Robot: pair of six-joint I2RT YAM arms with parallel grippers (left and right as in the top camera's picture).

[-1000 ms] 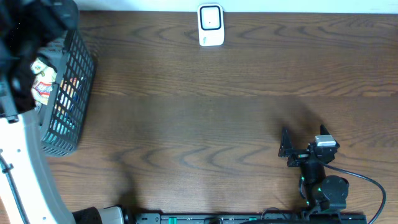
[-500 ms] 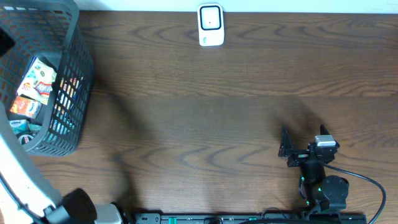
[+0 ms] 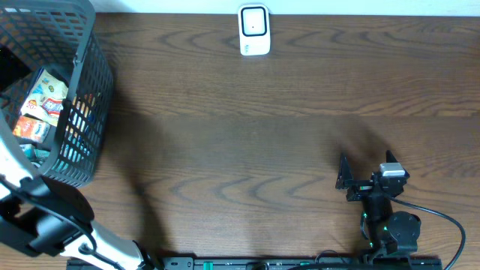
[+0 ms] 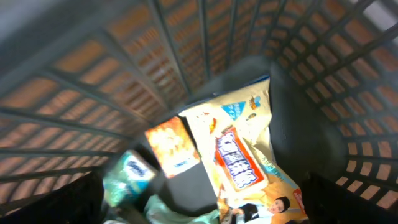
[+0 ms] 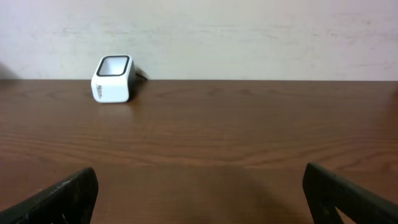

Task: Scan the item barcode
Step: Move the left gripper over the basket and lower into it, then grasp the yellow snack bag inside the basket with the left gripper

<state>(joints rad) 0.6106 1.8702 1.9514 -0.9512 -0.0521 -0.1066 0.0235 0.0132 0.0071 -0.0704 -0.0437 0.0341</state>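
At the near edge of the tabletop, toward its right corner, the right gripper (image 3: 365, 171) sits low over the dark brown wooden tabletop (image 3: 247, 150). Its jaws are spread wide and hold nothing: in its wrist view the black fingertips (image 5: 68, 196) sit in the two bottom corners with only bare wood between them. At the near left corner the white left arm (image 3: 11, 165) runs up along the left edge. The left gripper (image 4: 205, 202) looks down into the dark grey plastic mesh basket (image 3: 90, 82), which stands at the far left corner of the tabletop. Its jaws are likewise released and wide apart, gripping nothing. On the basket floor, ahead of these open fingers and not touching them, lies a cream snack packet with a red label (image 4: 239, 158), flat and face up, roughly in line with the gap between the jaws. Just beside it, on its left in the wrist view, lies a small orange packet (image 4: 171, 146), and past that a green-and-white packet (image 4: 130, 177), too blurred to read. Farthest off, at the middle of the far edge, the white box-shaped barcode scanner (image 3: 254, 30) stands upright, well apart from both grippers and from the basket.
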